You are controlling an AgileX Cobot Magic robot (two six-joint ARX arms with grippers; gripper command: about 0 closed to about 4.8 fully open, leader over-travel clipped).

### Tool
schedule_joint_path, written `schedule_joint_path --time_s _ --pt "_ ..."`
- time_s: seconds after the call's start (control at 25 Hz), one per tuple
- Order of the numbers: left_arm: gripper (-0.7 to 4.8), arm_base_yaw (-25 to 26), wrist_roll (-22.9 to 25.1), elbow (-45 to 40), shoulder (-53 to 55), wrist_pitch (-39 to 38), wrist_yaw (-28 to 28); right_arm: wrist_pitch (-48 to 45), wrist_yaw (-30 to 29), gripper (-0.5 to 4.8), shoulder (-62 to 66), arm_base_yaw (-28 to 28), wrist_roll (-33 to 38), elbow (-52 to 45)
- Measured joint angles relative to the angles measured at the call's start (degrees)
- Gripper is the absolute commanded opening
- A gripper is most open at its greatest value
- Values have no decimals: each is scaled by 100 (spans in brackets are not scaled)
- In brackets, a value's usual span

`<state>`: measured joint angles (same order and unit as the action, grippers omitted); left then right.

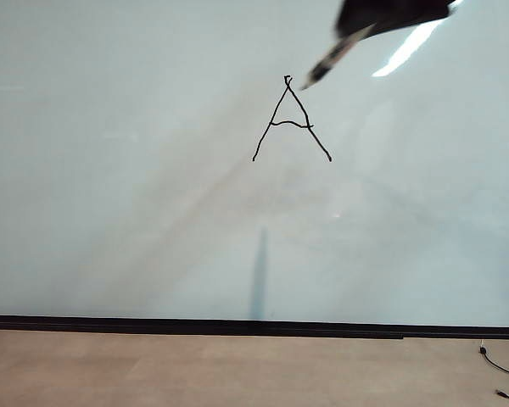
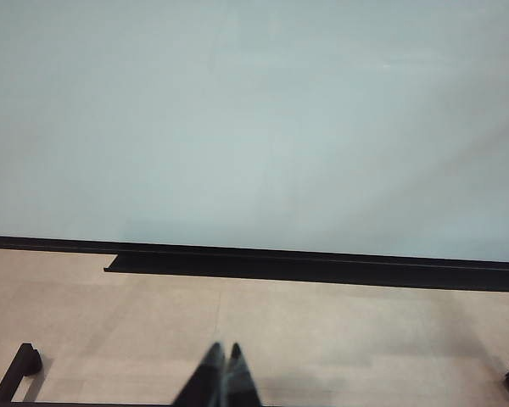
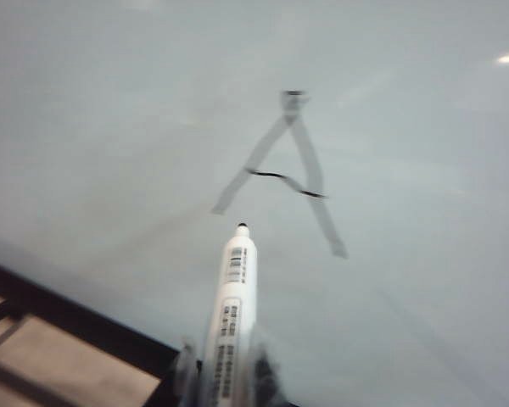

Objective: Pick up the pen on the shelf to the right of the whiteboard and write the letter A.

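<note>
While the pen [image 3: 232, 315] sticks out from between the jaws of the right gripper [image 3: 225, 377], clamped on its barrel, its tip hangs just off the whiteboard [image 1: 110, 170], near the peak of the A [image 1: 291, 120]. Low over the floor [image 2: 322, 339], the left gripper [image 2: 223, 381] is pinched together, holding nothing.

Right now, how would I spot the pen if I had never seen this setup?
Start with the whiteboard, which fills nearly the whole exterior view, and find the black letter A near its upper middle. Just up and right of the A's peak, the right pincer comes down from the top edge holding the pen. It is the only slim, white-barrelled thing, black-tipped, against the bulky black pincer.
</note>
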<state>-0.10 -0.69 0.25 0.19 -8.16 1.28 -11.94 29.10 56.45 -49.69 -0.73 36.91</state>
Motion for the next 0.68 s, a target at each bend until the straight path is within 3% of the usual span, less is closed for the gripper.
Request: schedule_joint_path --time_s 0.12,0.32,0.44,0.52,0.68 --pt "-4 0 -2 0 0 0 2 557 326 -6 -1043 -566 0 -494" --pt "-5 0 0 0 0 0 2 1121 361 -6 -3167 -664 -2 -1523" --pt "-5 2 -2 0 0 0 -2 1969 323 -6 -5095 -662 0 -2046" --pt "-4 2 -2 -2 2 -9 -4 2332 337 -6 -5707 -669 2 -2111" --pt "-4 -2 0 0 0 -13 28 2544 350 -6 -5497 -592 68 -2271"
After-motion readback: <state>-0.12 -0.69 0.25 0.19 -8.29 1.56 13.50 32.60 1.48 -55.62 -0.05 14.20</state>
